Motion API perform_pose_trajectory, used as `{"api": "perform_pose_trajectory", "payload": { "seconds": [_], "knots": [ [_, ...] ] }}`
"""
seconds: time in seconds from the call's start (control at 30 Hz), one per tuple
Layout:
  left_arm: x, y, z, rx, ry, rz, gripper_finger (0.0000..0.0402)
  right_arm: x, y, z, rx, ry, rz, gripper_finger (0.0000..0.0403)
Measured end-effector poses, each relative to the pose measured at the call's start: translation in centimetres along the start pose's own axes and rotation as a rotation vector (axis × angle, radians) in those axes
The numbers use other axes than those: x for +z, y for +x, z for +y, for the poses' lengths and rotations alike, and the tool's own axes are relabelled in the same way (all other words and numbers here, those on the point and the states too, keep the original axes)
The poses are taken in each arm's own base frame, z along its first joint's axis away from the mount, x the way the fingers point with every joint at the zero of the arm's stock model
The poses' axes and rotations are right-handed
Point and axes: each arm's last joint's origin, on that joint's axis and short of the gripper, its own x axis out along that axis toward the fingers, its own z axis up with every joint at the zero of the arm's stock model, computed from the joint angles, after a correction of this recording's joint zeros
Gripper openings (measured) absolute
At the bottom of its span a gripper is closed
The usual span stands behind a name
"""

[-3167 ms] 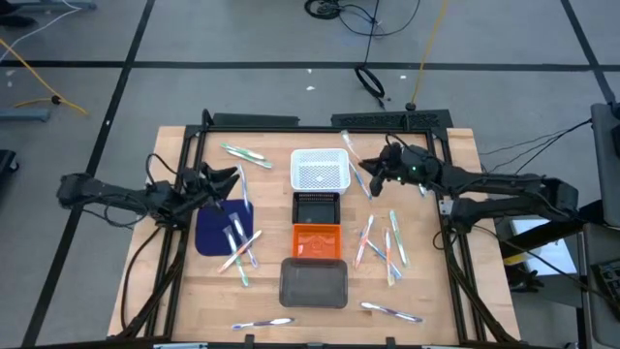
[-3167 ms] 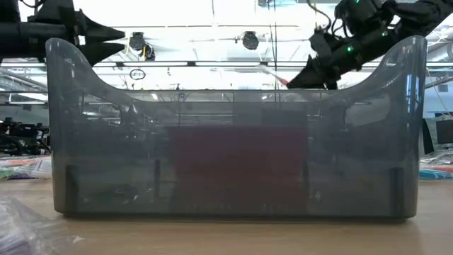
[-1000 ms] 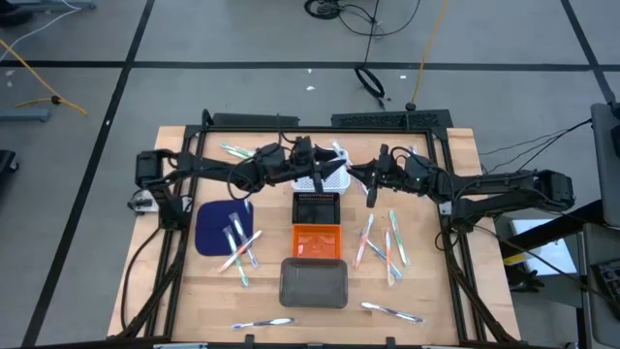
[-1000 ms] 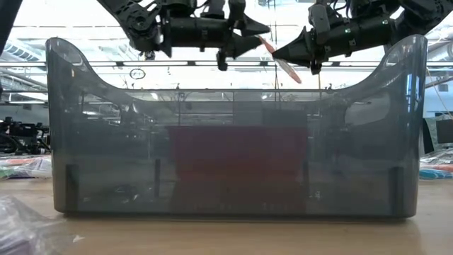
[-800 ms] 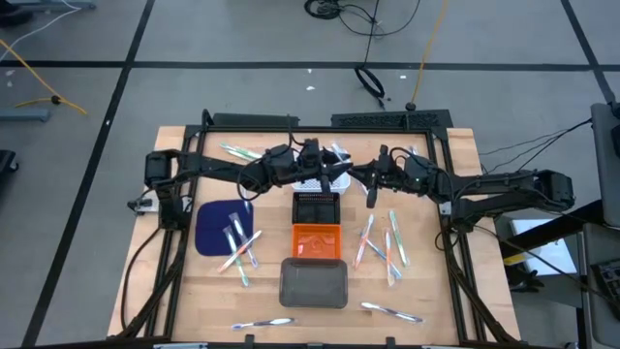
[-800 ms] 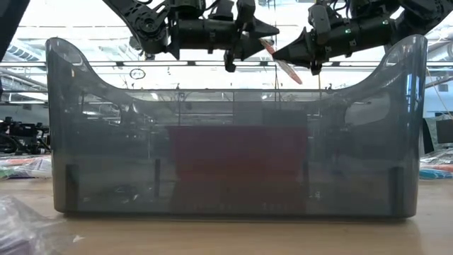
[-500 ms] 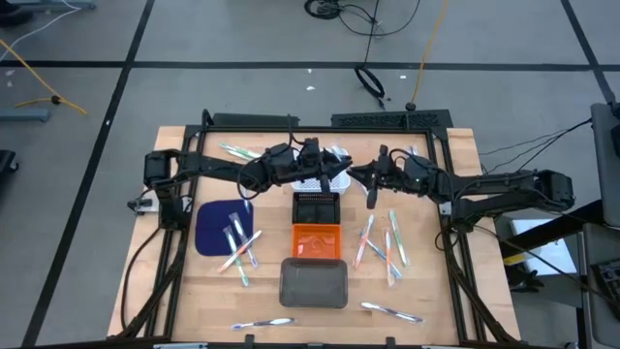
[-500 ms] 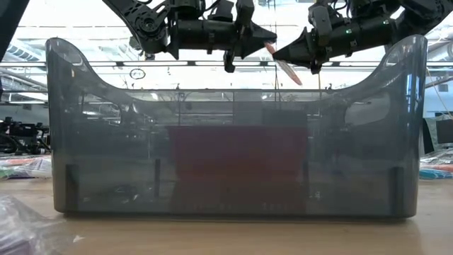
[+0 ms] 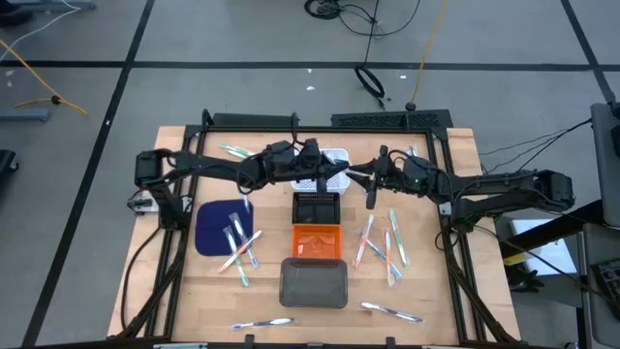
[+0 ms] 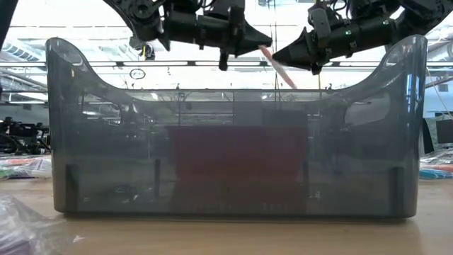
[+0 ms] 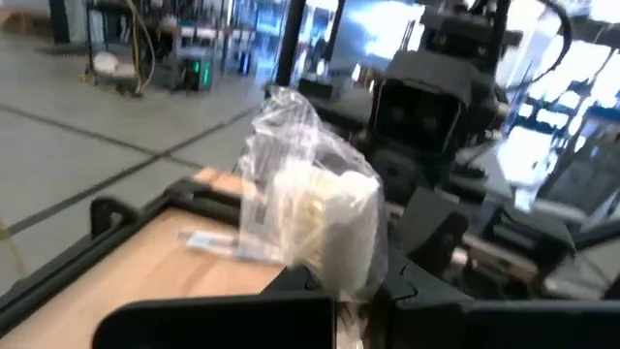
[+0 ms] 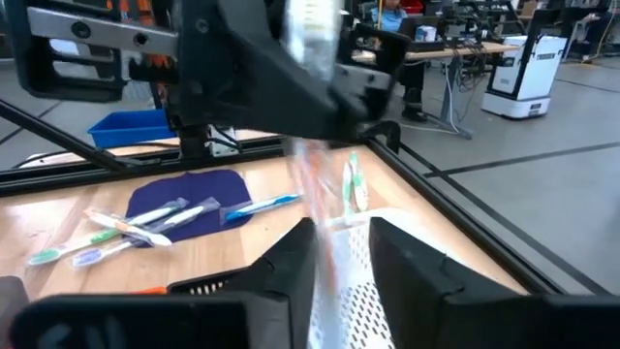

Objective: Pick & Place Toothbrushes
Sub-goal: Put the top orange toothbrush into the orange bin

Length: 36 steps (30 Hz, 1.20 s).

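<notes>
Above the white basket (image 9: 329, 167) at the far middle of your table, both grippers meet tip to tip. Your left gripper (image 9: 327, 171) reaches in from the left, and its fingers are clenched on the wrapped end of a toothbrush (image 10: 277, 67) (the left wrist view shows crinkled clear wrapping bunched just past those fingers). Your right gripper (image 9: 355, 175) faces it from the right with the same toothbrush's pink-tipped shaft lying between its fingers; whether they grip or merely flank it cannot be told. Below, the black tray (image 9: 316, 207), orange tray (image 9: 316, 239) and grey tray (image 9: 313, 284) stand in a row toward the near edge. Other toothbrushes lie on the blue mat (image 9: 212, 228), right of the trays, and along the near edge.
</notes>
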Motion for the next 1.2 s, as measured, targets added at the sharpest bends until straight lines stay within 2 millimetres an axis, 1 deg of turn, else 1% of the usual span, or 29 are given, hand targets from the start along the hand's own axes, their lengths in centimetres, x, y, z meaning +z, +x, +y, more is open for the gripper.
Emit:
{"api": "perform_pose_trajectory", "payload": {
  "seconds": [0.17,0.27,0.43,0.57,0.77,0.9,0.97,1.07,1.2],
  "knots": [
    [0.8,-1.4,-0.9,0.003,0.029,0.102,0.0002,-0.2,0.0,-0.1,-0.013,-0.005,0.018,0.0141],
    [1.0,-2.2,-1.4,0.036,0.043,0.16,0.0002,-0.2,0.0,-0.1,-0.017,-0.012,0.018,0.0165],
    [1.1,-3.1,-2.6,0.041,0.052,0.231,0.0002,-0.3,0.0,-0.1,-0.012,-0.017,0.032,0.0189],
    [0.4,-3.5,-4.1,0.008,0.054,0.3,0.0001,-0.4,0.0,-0.1,-0.013,-0.021,0.04,0.0191],
    [-0.8,-3.9,-7.1,-0.064,0.045,0.377,0.0001,-0.4,0.0,-0.1,-0.012,-0.021,0.041,0.018],
    [-1.3,-4.2,-9.1,-0.122,0.056,0.392,0.0001,-0.4,0.0,-0.1,-0.011,-0.021,0.041,0.0176],
    [-1.5,-4.4,-9.8,-0.124,0.074,0.401,0.0001,-0.4,0.0,-0.1,-0.01,-0.021,0.041,0.0177],
    [-2.1,-4.7,-10.4,-0.103,0.093,0.444,0.0001,-0.4,0.0,-0.1,-0.01,-0.018,0.041,0.0177],
    [-2.6,-5.1,-10.4,-0.077,0.077,0.506,0.0001,-0.4,0.0,-0.1,-0.009,-0.018,0.041,0.0174]
  ]
}}
